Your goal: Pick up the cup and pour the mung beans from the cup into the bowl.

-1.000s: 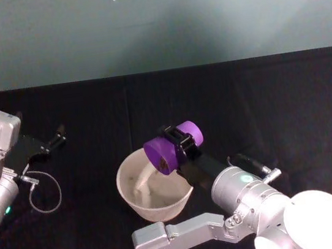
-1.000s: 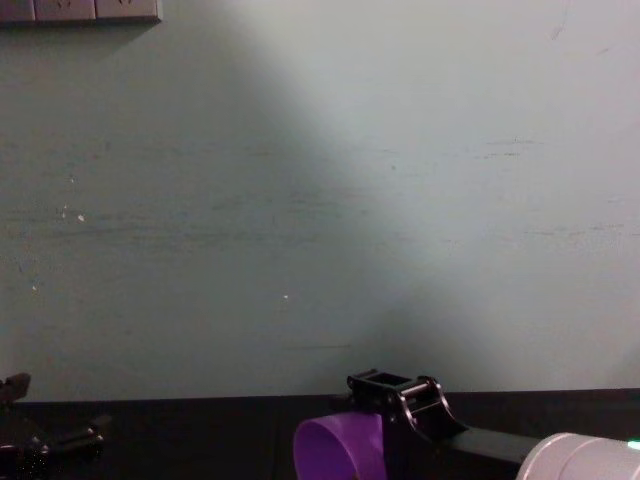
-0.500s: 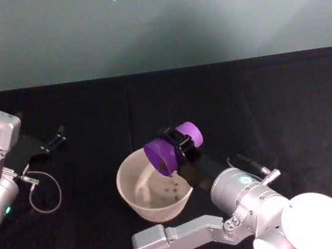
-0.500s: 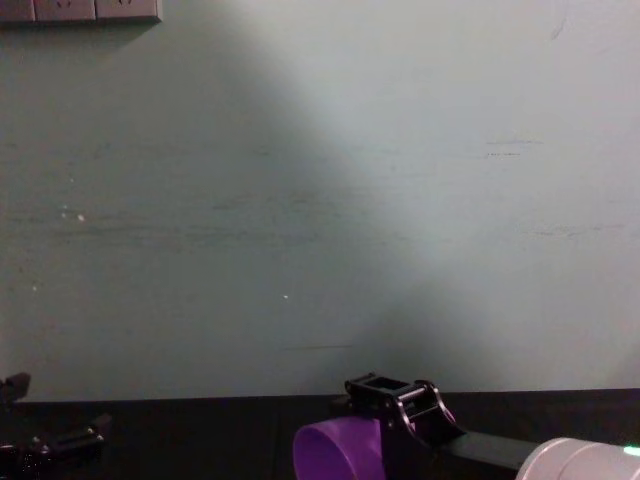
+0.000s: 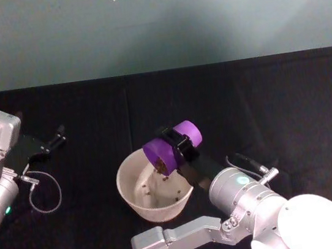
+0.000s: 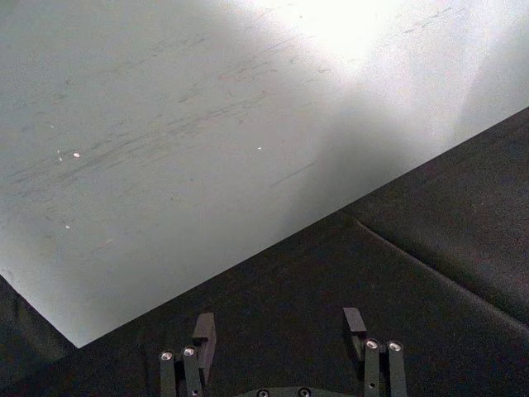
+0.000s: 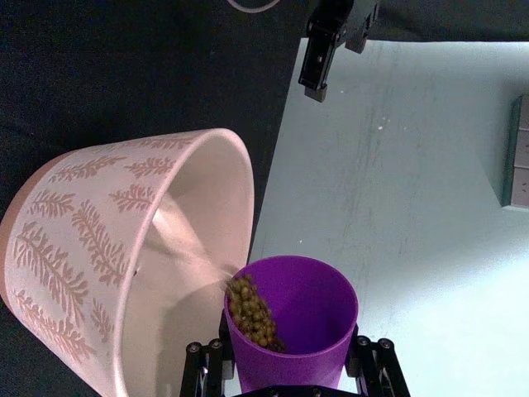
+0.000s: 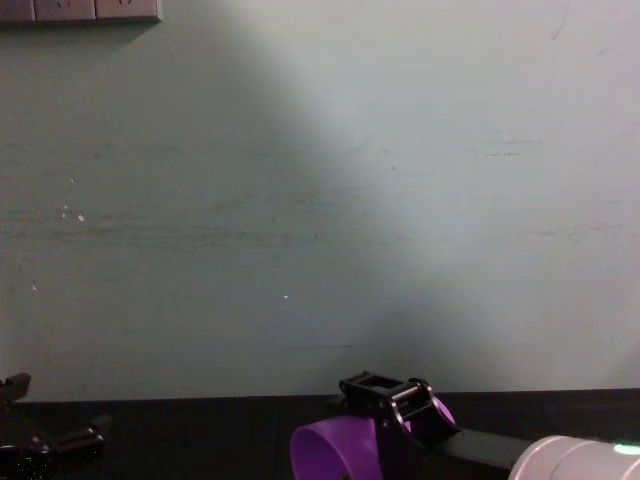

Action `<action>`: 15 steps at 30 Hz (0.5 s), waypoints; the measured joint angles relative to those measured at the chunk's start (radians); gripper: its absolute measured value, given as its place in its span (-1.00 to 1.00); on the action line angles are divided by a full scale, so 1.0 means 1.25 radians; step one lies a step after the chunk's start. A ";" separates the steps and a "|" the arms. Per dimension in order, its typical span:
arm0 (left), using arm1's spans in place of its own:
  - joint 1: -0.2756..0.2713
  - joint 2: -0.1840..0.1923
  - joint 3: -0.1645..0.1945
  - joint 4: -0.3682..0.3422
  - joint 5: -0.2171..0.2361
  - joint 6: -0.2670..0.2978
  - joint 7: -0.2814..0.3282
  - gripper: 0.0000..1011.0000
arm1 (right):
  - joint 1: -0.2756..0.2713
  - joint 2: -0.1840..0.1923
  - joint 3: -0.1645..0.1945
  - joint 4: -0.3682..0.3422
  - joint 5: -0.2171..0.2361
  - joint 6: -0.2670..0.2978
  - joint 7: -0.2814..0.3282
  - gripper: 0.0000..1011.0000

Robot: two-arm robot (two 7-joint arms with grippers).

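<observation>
The purple cup lies tipped on its side above the bowl's right rim, mouth facing left and down. My right gripper is shut on the cup around its middle. In the right wrist view, mung beans are heaped at the lip of the cup and spill over the edge. The pale pink bowl with a leaf pattern stands on the black table, with a few beans scattered inside. The cup's rim and right gripper rise from the chest view's lower edge. My left gripper stands open at the far left.
A black cloth covers the table, which ends at a pale wall behind. A thin cable loop lies beside the left arm. Wall sockets sit high on the wall. The left gripper's fingers point toward the wall.
The cup has tipped further over the bowl and beans have started falling in; the bowl held none a second ago. The left arm has not moved.
</observation>
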 joint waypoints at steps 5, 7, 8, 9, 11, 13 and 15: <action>0.000 0.000 0.000 0.000 0.000 0.000 0.000 0.98 | 0.001 0.001 -0.003 -0.001 -0.007 0.002 0.002 0.43; 0.000 0.000 0.000 0.000 0.000 0.000 0.000 0.98 | 0.002 0.001 -0.005 -0.001 -0.013 0.004 0.002 0.43; 0.000 0.000 0.000 0.000 0.000 0.000 0.000 0.98 | 0.002 0.001 -0.005 -0.001 -0.015 0.005 0.002 0.43; 0.000 0.000 0.000 0.000 0.000 0.000 0.000 0.98 | 0.002 0.001 -0.006 -0.001 -0.016 0.006 0.002 0.43; 0.000 0.000 0.000 0.000 0.000 0.000 0.000 0.98 | 0.002 0.002 -0.007 -0.002 -0.021 0.007 0.001 0.43; 0.000 0.000 0.000 0.000 0.000 0.000 0.000 0.98 | 0.001 0.003 -0.008 -0.003 -0.026 0.009 0.001 0.43; 0.000 0.000 0.000 0.000 0.000 0.000 0.000 0.98 | 0.001 0.003 -0.009 -0.004 -0.030 0.011 0.001 0.43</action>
